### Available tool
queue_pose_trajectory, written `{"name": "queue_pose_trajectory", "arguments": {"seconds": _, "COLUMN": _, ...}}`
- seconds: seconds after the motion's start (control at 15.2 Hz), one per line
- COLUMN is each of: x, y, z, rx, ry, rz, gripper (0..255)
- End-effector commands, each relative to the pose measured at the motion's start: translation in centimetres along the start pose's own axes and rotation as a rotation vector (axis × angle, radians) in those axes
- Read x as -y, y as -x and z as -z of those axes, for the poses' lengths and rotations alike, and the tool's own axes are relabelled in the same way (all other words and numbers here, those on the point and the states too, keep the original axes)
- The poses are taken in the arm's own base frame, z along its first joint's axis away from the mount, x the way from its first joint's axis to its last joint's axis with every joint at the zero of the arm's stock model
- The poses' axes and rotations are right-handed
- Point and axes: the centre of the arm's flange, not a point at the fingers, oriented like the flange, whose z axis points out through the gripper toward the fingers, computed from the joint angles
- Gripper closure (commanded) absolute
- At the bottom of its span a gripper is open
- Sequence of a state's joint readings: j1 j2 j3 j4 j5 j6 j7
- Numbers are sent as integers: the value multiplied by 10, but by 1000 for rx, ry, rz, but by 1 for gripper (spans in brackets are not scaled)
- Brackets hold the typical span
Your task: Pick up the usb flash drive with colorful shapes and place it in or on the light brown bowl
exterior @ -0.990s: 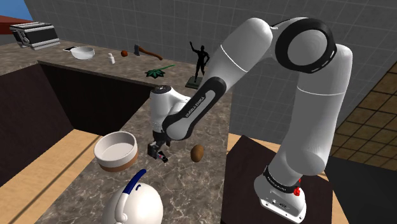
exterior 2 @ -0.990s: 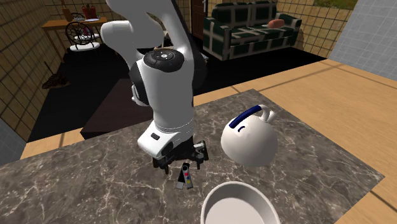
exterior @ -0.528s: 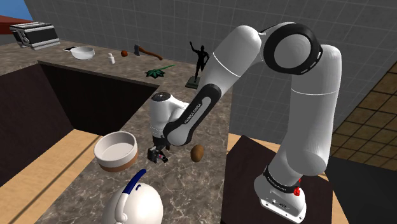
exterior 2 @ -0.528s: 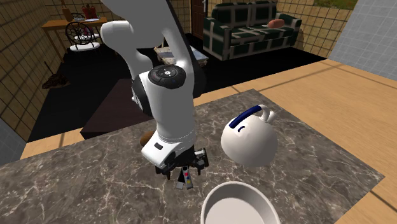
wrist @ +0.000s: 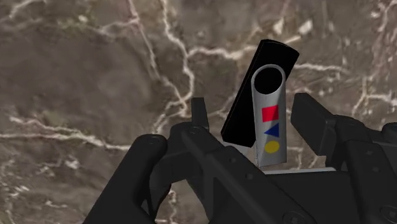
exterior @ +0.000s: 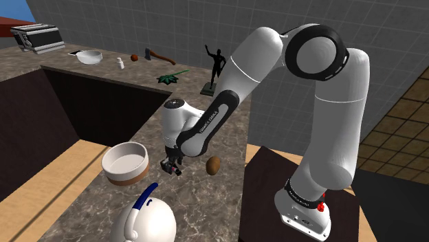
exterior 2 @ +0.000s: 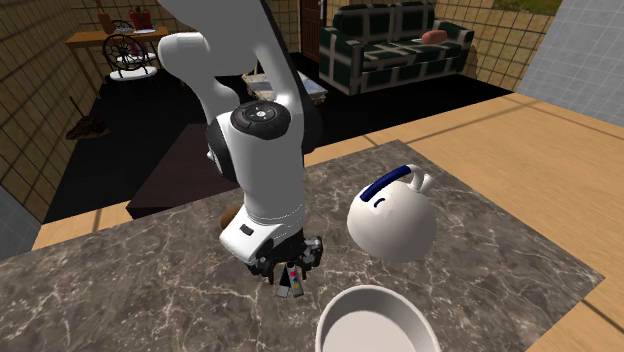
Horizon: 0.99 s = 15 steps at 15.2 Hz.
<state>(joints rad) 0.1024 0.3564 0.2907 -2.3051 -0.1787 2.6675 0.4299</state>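
The USB flash drive (wrist: pixel 270 114), a black body under a silver swivel cover with a red square, a blue triangle and a yellow circle, lies flat on the brown marble counter (wrist: pixel 83 76). My gripper (wrist: pixel 251 109) is down over it, one black finger on each side, with a thin gap at both. In the second exterior view the gripper (exterior 2: pixel 289 266) straddles the drive (exterior 2: pixel 292 284) just behind the bowl (exterior 2: pixel 338 306). In the shoulder view the gripper (exterior: pixel 170 167) stands right of the light brown, white-lined bowl (exterior: pixel 141 155).
A white round kettle with a blue handle (exterior: pixel 148 220) (exterior 2: pixel 392 215) sits close by the bowl. A brown egg-shaped thing (exterior: pixel 214 165) lies just right of the gripper. Farther back are a black statuette (exterior: pixel 216 69), a green leaf shape (exterior: pixel 168 77) and a hatchet (exterior: pixel 159 56).
The hand came down onto the drive over the last second. Since half a second ago the fingers have drawn in from wide apart to just beside the drive.
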Motion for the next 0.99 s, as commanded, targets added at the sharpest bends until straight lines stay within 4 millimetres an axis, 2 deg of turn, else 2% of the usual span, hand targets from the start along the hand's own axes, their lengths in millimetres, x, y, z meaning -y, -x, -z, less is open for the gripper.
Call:
{"name": "queue_pose_trajectory", "arguments": {"seconds": 0.0, "x": 3, "y": 1, "z": -2, "rx": 0, "ry": -4, "rz": 5, "gripper": 255}}
{"name": "queue_pose_trajectory", "arguments": {"seconds": 0.46, "x": 3, "y": 1, "z": -2, "rx": 0, "ry": -4, "rz": 5, "gripper": 255}}
{"name": "queue_pose_trajectory", "arguments": {"seconds": 0.92, "x": 4, "y": 0, "z": 35, "rx": 0, "ry": -4, "rz": 5, "gripper": 255}}
